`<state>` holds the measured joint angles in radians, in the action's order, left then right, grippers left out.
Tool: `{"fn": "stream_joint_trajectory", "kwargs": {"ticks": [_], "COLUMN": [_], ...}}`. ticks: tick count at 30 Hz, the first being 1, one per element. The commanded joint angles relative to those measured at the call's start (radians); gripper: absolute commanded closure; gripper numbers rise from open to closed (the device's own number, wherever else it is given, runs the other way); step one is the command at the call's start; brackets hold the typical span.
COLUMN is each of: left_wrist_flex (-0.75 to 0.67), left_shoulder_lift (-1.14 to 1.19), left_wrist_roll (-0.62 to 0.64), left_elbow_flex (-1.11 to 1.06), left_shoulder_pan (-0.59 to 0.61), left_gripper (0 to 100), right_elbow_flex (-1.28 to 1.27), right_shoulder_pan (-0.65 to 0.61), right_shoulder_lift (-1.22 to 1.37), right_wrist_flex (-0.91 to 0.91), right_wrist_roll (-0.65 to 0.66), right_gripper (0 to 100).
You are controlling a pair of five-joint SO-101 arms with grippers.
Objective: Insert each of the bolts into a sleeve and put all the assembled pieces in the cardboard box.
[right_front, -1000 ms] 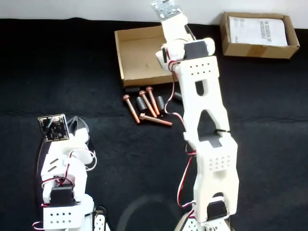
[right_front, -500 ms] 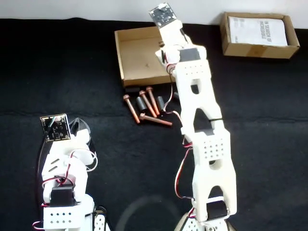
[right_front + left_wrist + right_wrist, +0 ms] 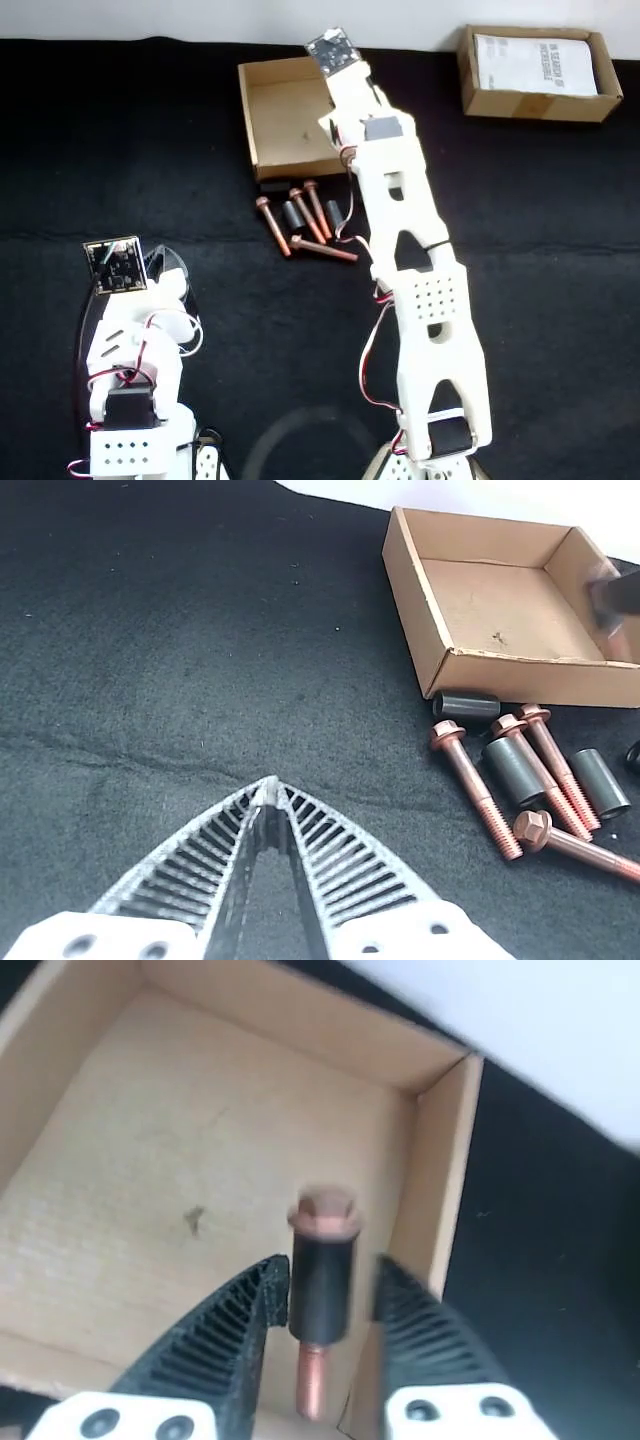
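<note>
High view: fixed camera above the table [image 3: 120,130], looking down from a distance; cardboard box [image 3: 285,120] at upper centre. Left wrist view: low and near the table, facing past the left gripper [image 3: 268,786] toward the box. Right wrist view: close above the box's floor, looking down. Box common to all three.

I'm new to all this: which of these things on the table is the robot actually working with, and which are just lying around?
Part of the job: loose bolts, black sleeves, open cardboard box, one sleeved bolt over that box.
Just lying about: second cardboard box, with a printed sheet inside.
</note>
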<state>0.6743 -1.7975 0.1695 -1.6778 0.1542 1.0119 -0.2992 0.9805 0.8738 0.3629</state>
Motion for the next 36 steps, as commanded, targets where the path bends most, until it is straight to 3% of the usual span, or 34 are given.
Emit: {"fn": "stream_joint_trajectory", "kwargs": {"ticks": [1,18,28,36], "left_wrist_flex": [0.002,-0.002,0.002,0.002], "left_shoulder_lift": [-0.008,-0.005,-0.005,-0.002], "left_wrist_roll": [0.0,0.0,0.0,0.0], "left_elbow_flex": [-0.018,-0.018,-0.018,-0.018], "left_shoulder_pan": [-0.008,0.008,0.01,0.01], "left_gripper": [99,99,99,99], "right_elbow_flex": [0.05,0.051,0.051,0.045], "right_shoulder_pan": [0.013,0.016,-0.025,0.022], "right_shoulder_lift": [-0.031,-0.326,-0.348,-0.292], "right_wrist_flex": [-0.019,0.503,0.82,0.878], "right_wrist_roll": [0.012,0.011,0.015,0.259], "right_gripper": [82.6,82.6,82.6,82.6]}}
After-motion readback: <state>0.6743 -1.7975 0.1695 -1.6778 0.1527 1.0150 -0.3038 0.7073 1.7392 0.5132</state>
